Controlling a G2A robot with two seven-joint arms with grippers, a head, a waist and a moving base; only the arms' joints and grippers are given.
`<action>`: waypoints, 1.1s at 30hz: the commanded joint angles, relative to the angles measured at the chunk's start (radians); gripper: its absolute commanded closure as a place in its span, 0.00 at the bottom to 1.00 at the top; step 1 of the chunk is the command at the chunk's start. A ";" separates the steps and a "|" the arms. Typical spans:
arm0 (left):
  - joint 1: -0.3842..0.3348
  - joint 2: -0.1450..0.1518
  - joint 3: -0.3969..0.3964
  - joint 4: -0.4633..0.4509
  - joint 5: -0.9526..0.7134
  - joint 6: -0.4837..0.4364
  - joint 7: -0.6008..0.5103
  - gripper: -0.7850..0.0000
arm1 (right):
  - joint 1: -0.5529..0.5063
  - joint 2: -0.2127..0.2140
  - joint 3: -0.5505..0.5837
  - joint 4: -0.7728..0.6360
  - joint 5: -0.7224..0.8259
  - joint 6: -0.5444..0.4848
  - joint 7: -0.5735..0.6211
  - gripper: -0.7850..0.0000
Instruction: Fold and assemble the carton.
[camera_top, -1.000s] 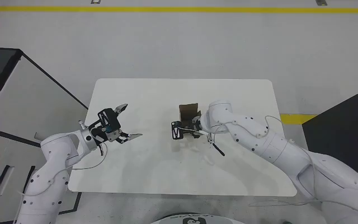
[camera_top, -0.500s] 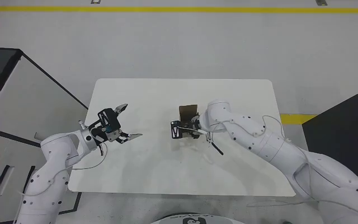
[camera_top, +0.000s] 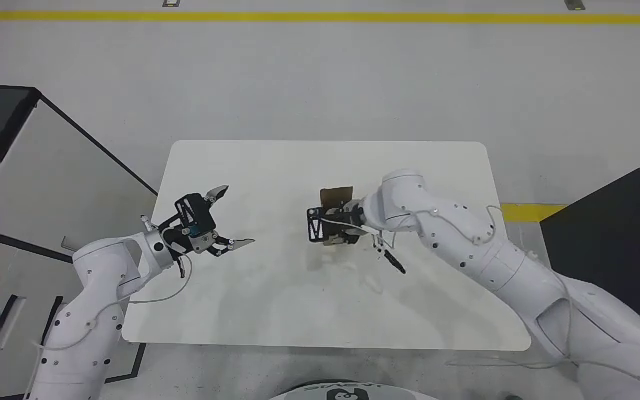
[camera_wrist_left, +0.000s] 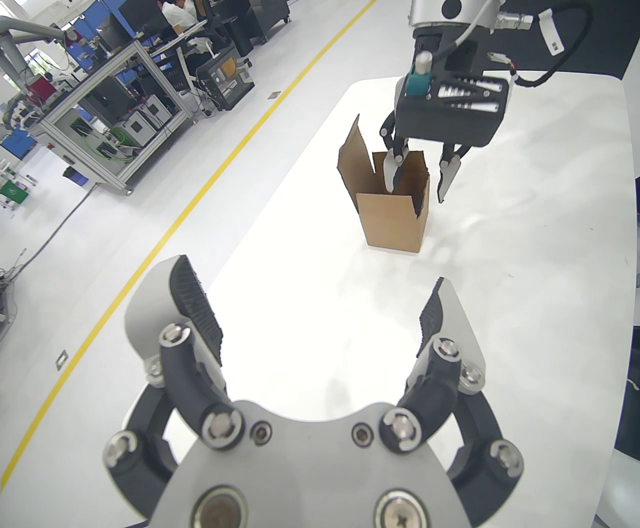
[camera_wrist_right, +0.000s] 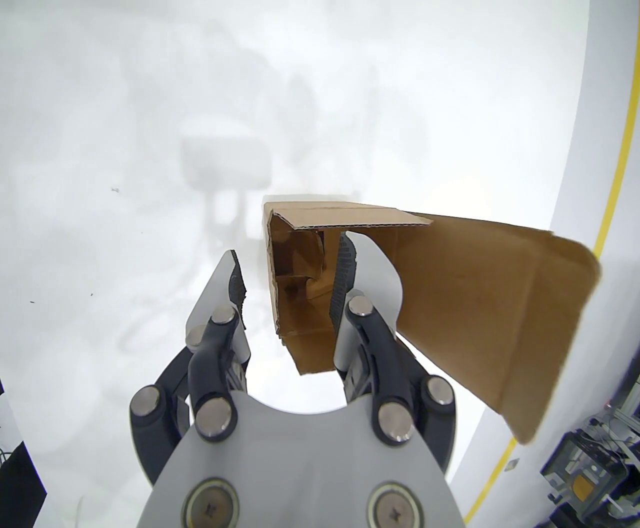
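White floor (camera_top: 300, 80) with a yellow line (camera_top: 320, 17) runs past the white tabletop (camera_top: 430, 170). Metal racks (camera_wrist_left: 95, 115) stand far off. The brown carton (camera_wrist_left: 395, 222) stands upright mid-tabletop, one flap (camera_wrist_left: 355, 150) sticking up. The right pincer (camera_wrist_right: 289, 255) is apart, one finger inside the carton, one outside, a wall between them. The left pincer (camera_wrist_left: 310, 277) is apart too, holding nothing, well away from the carton.
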 joint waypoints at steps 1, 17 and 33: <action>0.000 0.000 0.000 0.000 0.000 0.000 0.000 0.00 | -0.010 0.010 0.022 -0.016 0.006 -0.011 -0.001 0.45; 0.000 0.000 0.000 0.000 0.000 0.000 0.000 0.00 | -0.041 0.039 0.088 -0.059 0.028 -0.049 -0.017 0.00; 0.000 0.000 0.000 0.000 0.000 0.000 0.000 0.00 | -0.041 0.039 0.088 -0.059 0.028 -0.049 -0.017 0.00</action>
